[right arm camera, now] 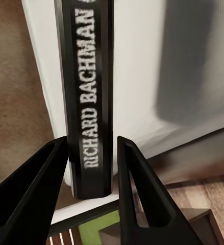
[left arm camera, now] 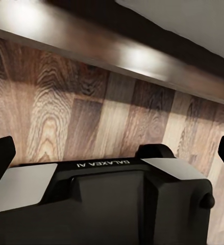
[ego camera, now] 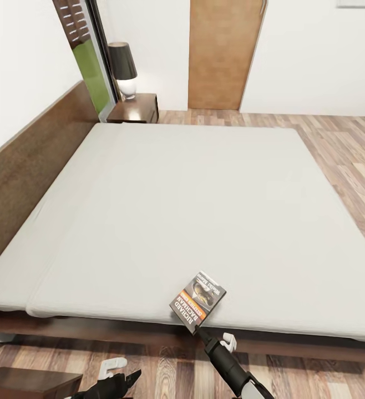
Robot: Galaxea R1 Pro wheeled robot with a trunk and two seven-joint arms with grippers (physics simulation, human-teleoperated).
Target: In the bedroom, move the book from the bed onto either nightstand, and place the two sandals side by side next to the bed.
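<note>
At the lower middle of the head view, the right gripper [ego camera: 199, 331] pinches the book [ego camera: 200, 299] by its spine, tilted up at the near edge of the bed [ego camera: 166, 205]. The left gripper [ego camera: 131, 378], fingers spread and empty, hovers over the plank floor [left arm camera: 91, 117] at the lower left. A nightstand [ego camera: 135, 108] stands at the upper left.

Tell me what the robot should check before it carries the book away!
1. Right hand gripping the book: ok, its fingers press both sides of the spine.
2. Book lifted off the bed: cannot tell; it sits tilted at the near edge.
3. Left hand out of the way: ok, open and low over the floor.
4. Room on the far nightstand: ok, free top beside the lamp.
5. Near nightstand free: cannot tell, mostly cut off.
</note>
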